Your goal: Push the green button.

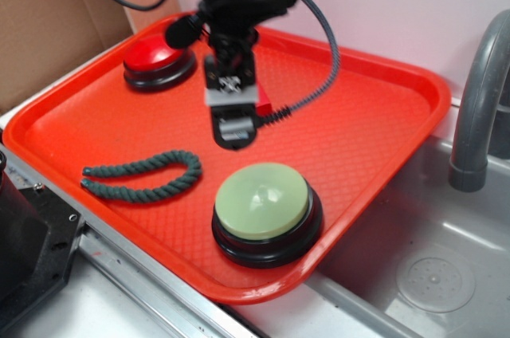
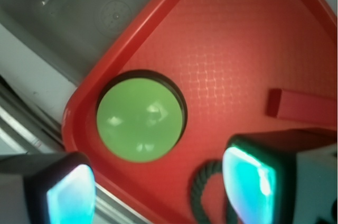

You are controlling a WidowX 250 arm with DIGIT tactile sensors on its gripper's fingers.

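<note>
Red tray (image 1: 374,115) sits w/ its corner over a grey sink (image 1: 430,274); that's our work surface. We see the tool (image 1: 233,132) hanging above the tray, fingers (image 2: 248,179) spread wide, holding nothing. Just ahead of it, near the tray's sink-side corner, is the green button (image 1: 260,201), not touched. Beside the tool lies a dark green rope (image 1: 143,177). Behind it, a small red block (image 2: 301,103), then the red button (image 1: 155,57) at the far edge.

Exterior looks down obliquely; wrist looks straight down, closer — both share the tray (image 1: 374,127).
</note>
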